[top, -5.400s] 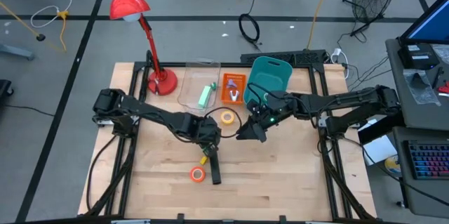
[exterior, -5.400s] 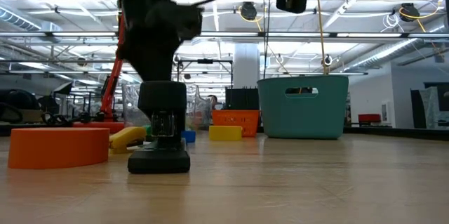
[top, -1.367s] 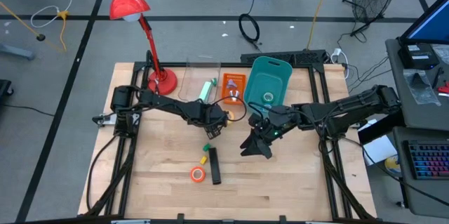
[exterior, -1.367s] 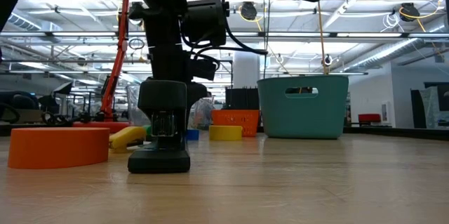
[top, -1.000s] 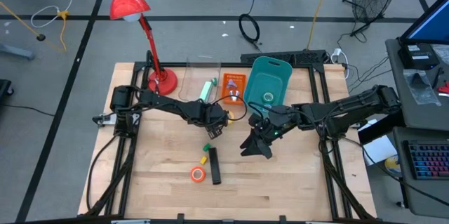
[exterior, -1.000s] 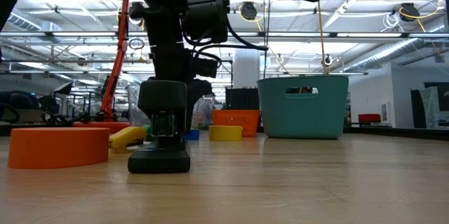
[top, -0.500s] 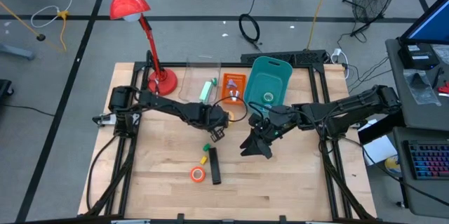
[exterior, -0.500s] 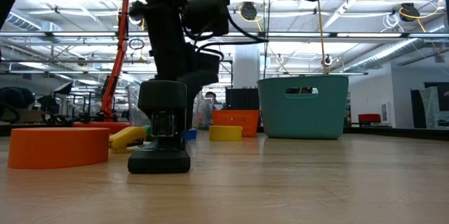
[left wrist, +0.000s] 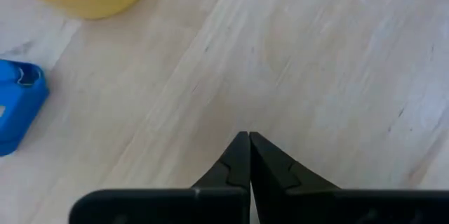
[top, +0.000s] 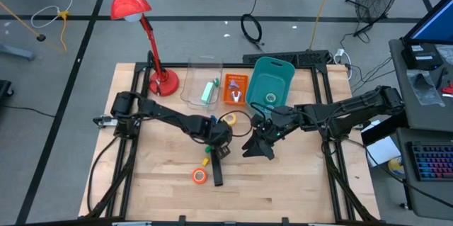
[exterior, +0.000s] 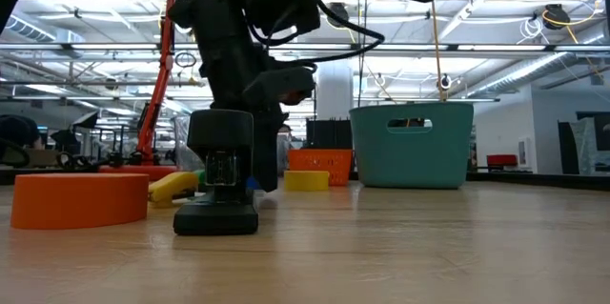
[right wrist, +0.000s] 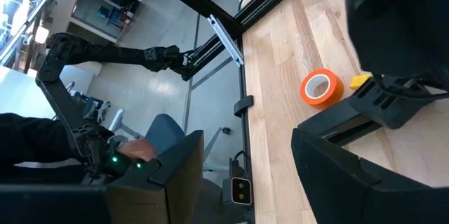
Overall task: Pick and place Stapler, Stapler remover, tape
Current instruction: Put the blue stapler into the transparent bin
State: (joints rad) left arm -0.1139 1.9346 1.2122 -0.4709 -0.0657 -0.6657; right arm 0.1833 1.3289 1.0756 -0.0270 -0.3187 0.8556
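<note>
The black stapler [top: 217,170] lies on the wood near the table's middle and stands large in the low view [exterior: 221,175]. The orange tape [top: 199,176] lies at its left, the yellow tape [top: 230,120] farther back. The green tape [top: 271,98] lies inside the teal bin [top: 277,76]. The staple remover [top: 237,95] sits in the small orange tray. My left gripper [top: 221,149] is shut, low over the wood just beyond the stapler's far end [left wrist: 248,143]. My right gripper [top: 256,151] hovers open to the stapler's right.
A red desk lamp [top: 161,81] and a clear container [top: 200,88] stand at the far left. A small yellow block [top: 206,161] lies by the stapler, and a blue piece [left wrist: 17,108] beside my left fingers. Bare wood stretches along the near edge.
My left gripper has moved from beside the yellow tape toward the table's near edge and downward, ending by the stapler's far end, now shut. The yellow tape now shows uncovered. The right arm has kept still.
</note>
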